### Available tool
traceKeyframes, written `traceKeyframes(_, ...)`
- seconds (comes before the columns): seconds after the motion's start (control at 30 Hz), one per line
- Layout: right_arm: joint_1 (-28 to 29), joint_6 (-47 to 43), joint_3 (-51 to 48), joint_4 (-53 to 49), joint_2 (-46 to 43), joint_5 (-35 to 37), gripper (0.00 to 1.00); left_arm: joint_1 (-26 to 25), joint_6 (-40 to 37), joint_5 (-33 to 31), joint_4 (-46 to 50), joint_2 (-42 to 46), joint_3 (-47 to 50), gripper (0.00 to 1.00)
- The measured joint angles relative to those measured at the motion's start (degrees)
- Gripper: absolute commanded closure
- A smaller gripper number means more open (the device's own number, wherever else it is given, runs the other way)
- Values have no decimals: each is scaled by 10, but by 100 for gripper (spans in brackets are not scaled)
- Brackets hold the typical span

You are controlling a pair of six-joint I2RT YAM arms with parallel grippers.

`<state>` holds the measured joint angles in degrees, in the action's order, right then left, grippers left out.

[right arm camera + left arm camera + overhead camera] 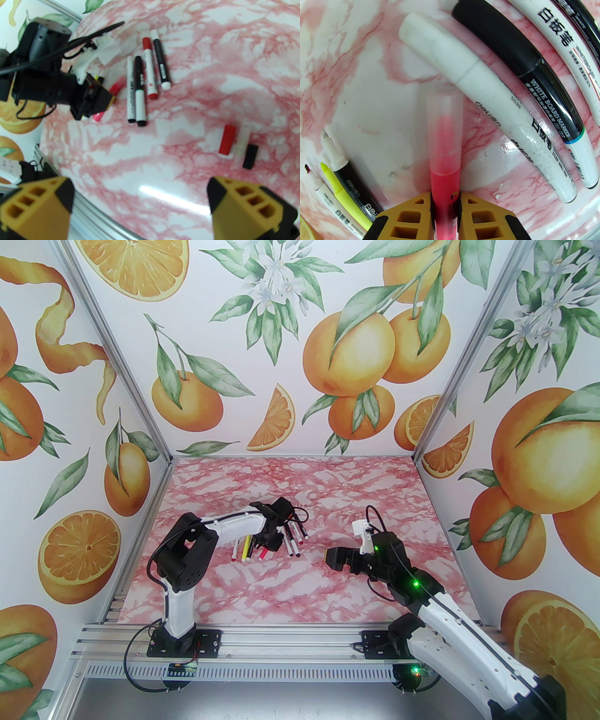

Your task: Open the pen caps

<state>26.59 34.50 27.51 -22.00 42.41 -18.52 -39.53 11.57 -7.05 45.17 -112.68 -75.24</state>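
left gripper (445,198) clamped on capped pink plastic highlighter (445,180) | right gripper (140,187) apart | 3 stubby plastic caps (226,139) off | 4 capped markers (140,103) beside highlighter pending

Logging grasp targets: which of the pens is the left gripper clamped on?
The pink highlighter, frosted cap on, pinched in the left gripper; the white marker and black marker beside it lie free.

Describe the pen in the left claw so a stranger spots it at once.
On the marble table, find the pens by the left arm. The left claw grips the pink highlighter. It alone has a pink barrel and frosted cap; neighbours are white, black or yellow.
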Motion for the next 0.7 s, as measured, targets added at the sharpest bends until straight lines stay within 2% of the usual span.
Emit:
traceKeyframes(0.27, 12, 26, -7, 26, 9, -10, 1, 32, 0, 50, -8, 28, 28, 83)
traceKeyframes(0.43, 32, 73, -7, 68, 21, -9, 7, 40, 0, 98, -13, 96, 63, 83)
traceKeyframes(0.7, 62, 172, -7, 170, 53, 27, 20, 40, 3, 224, -80, 211, 120, 83)
